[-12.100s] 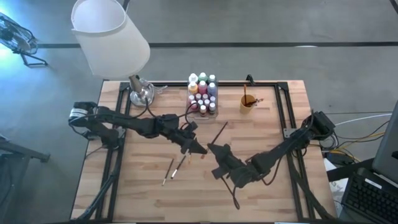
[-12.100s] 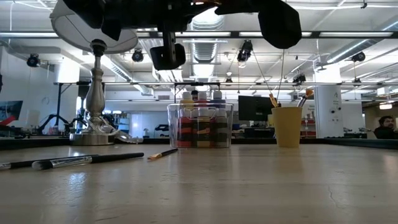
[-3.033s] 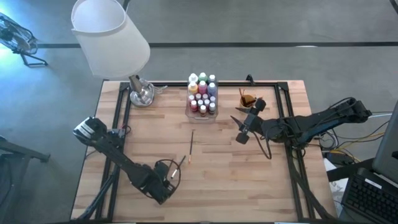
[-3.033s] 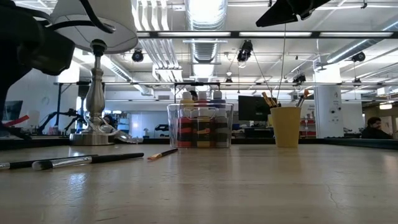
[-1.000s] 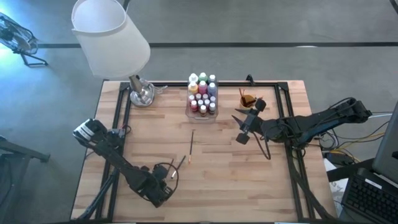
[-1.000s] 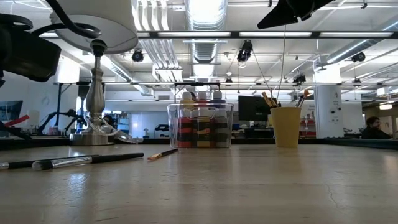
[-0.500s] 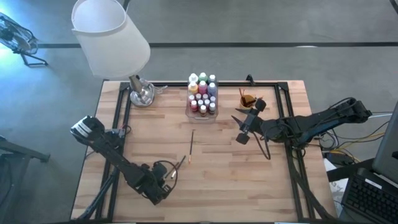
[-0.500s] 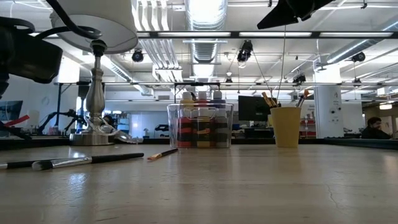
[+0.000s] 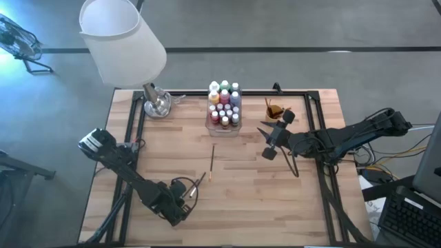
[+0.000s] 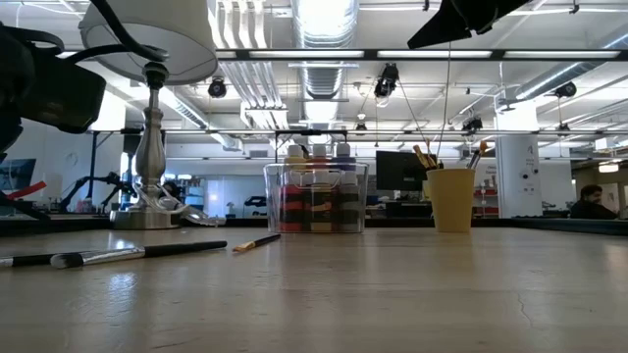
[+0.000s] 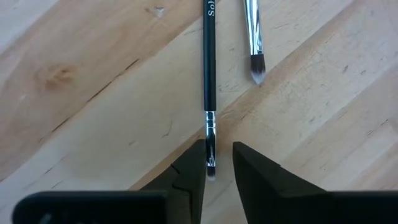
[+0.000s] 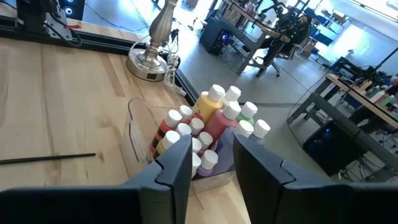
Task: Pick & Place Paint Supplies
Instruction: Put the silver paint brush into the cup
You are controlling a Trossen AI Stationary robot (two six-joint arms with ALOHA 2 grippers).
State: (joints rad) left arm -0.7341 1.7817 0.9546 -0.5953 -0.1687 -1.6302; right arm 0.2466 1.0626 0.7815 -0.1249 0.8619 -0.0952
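The left hand (image 11: pixel 219 163) is hanging unclenched over the counter (image 11: pixel 93 99), its fingertips straddling the bristle end of a black paintbrush (image 11: pixel 209 74) lying flat.

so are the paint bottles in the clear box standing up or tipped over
Standing up. The paint bottles sit packed in the clear box with white caps pointing up.

Left arm: stretched low over the table's front.
Left gripper (image 11: pixel 219 160): pointing down, fingers a little apart.
Right arm: reaching in from the side, raised.
Right gripper (image 12: pixel 212 152): fingers a little apart, holding nothing.
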